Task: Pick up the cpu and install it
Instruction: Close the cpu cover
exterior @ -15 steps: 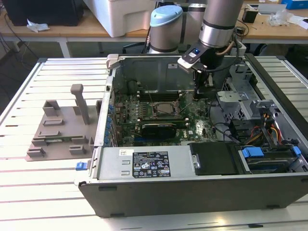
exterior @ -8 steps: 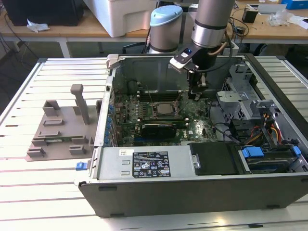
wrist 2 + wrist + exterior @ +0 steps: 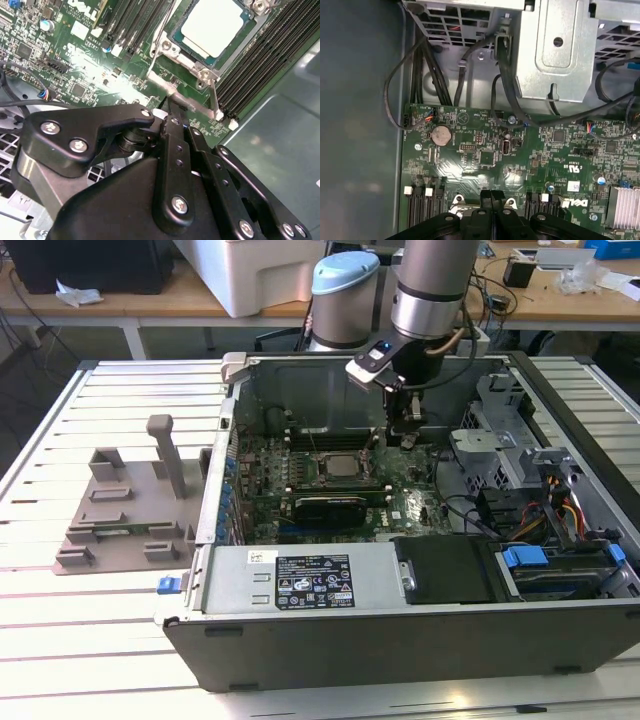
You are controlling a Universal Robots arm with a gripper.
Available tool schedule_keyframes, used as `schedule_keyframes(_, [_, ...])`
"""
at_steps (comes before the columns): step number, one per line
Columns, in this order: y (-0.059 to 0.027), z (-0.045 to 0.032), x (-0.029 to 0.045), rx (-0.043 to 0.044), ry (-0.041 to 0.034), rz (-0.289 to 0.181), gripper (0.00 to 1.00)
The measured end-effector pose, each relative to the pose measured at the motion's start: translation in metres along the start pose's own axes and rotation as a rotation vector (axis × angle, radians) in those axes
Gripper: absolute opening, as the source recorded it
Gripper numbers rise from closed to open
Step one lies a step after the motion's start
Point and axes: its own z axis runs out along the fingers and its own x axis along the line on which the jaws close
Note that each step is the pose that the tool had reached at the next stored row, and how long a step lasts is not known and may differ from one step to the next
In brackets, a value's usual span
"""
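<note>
**Chip sits in its socket, pincer clenched just beside it**

The gripper's [image 3: 170,107] black body blocks much of the second wrist view, so where its tips meet the motherboard [image 3: 485,160] is hard to make out. In the first wrist view the two fingers [image 3: 485,194] press together with no gap and nothing visible between them. Their tips hang over the metal bracket [image 3: 192,62] at the socket's edge; contact cannot be judged.

The cpu [image 3: 215,25] lies flat in the socket, apart from the fingers. It is a square chip with a pale silver top and a thin darker rim, and one corner is cut off by the picture's edge. Whether the bracket clamps it is unclear. Long black memory slots [image 3: 260,60] run alongside.

In the exterior view the cpu [image 3: 340,466] is a small pale square deep inside the open computer case [image 3: 400,640], with the gripper [image 3: 405,438] just to the exterior view's right of it
</note>
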Motion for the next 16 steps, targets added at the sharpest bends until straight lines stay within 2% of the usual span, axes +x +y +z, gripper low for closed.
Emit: schedule_keyframes(16, [-0.0152,0.0012,0.0011,0.0000,-0.0001,0.000,0.11])
